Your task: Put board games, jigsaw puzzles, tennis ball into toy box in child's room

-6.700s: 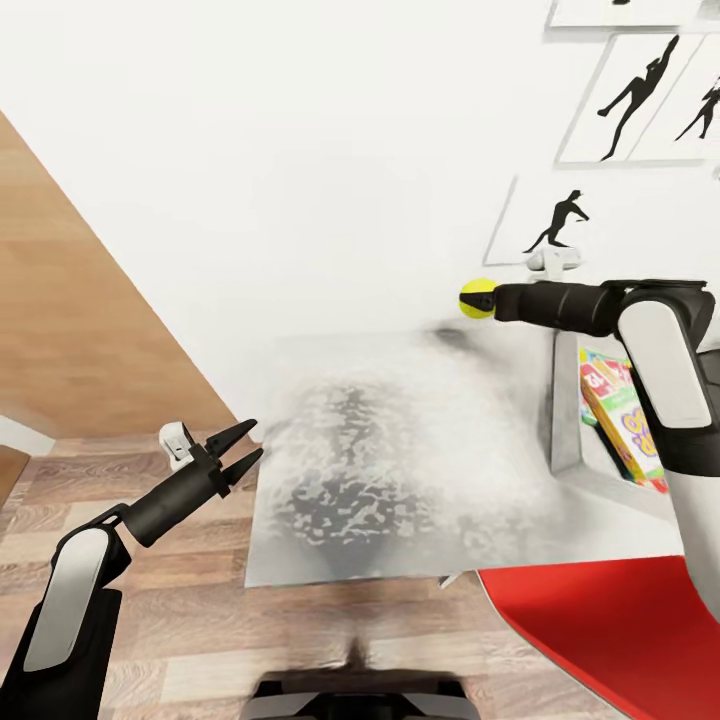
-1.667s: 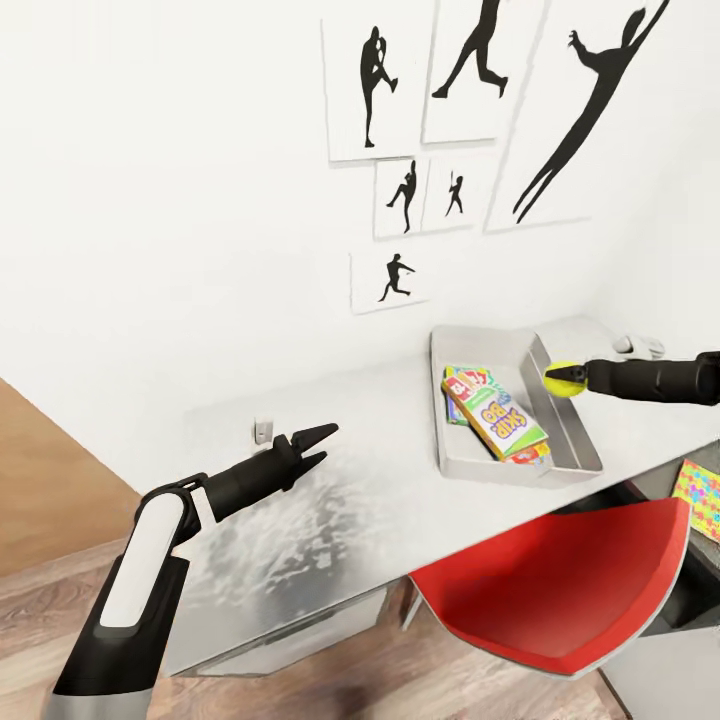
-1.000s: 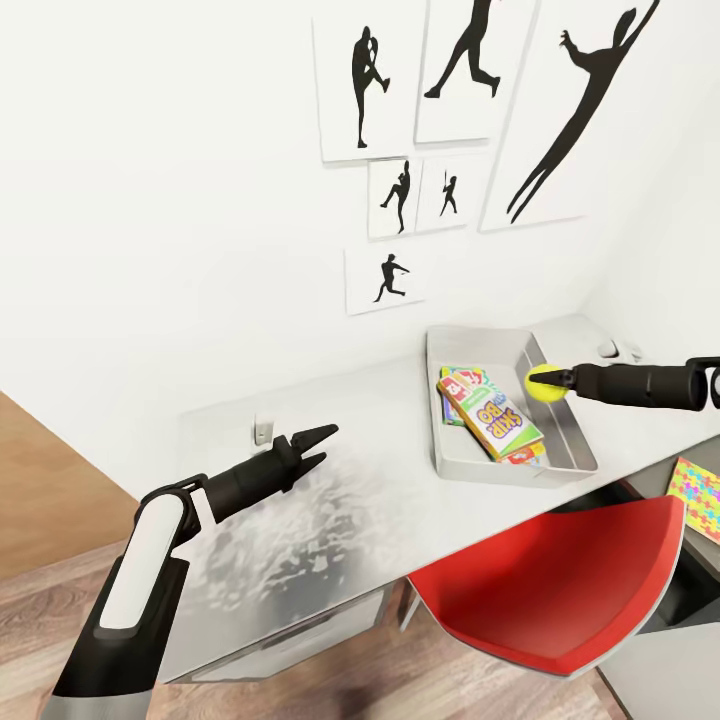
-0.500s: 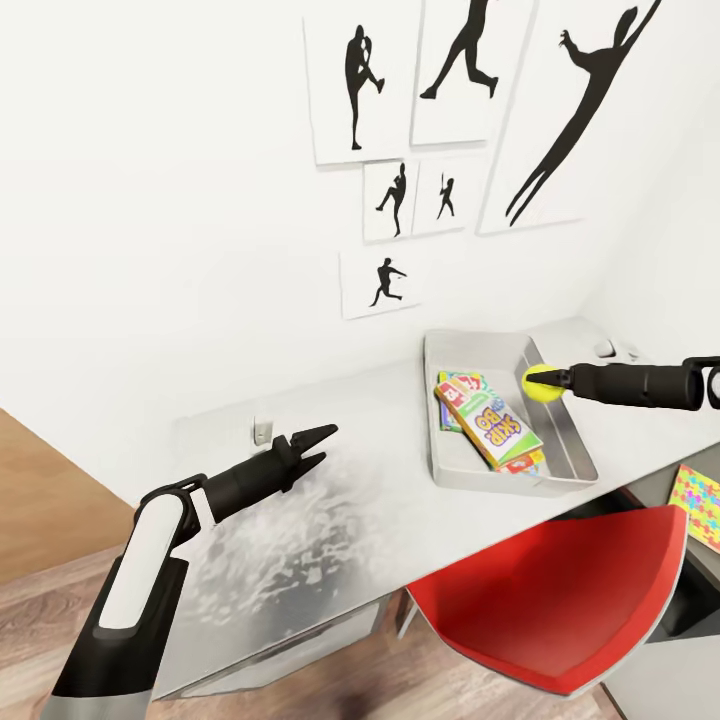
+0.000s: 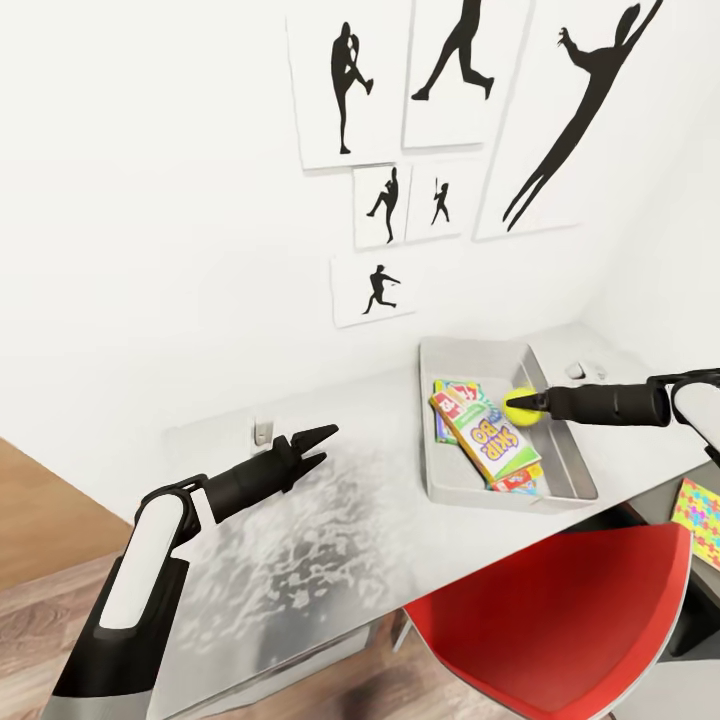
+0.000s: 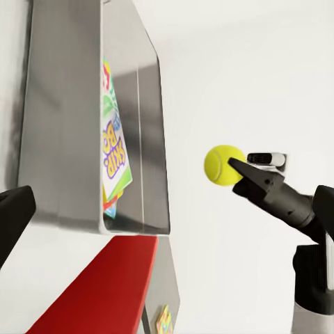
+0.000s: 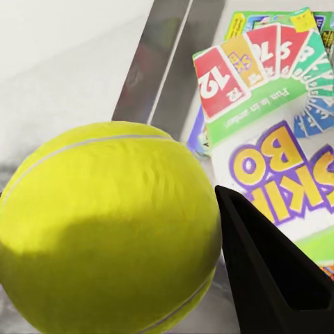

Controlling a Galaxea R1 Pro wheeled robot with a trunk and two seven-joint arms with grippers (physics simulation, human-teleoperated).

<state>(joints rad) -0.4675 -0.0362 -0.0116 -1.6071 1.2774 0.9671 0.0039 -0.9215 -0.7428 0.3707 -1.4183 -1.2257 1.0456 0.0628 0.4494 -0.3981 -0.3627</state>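
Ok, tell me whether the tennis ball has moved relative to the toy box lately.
Yes. The tennis ball went from the toy box's right wall inward, over the games.

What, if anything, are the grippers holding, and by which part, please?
The right gripper pinches the tennis ball by its sides; the left gripper holds nothing.

White walls carry black silhouette posters, a red chair stands on the wooden floor.

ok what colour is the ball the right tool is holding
Yellow-green with a thin pale seam line; the tennis ball shows best in the right wrist view.
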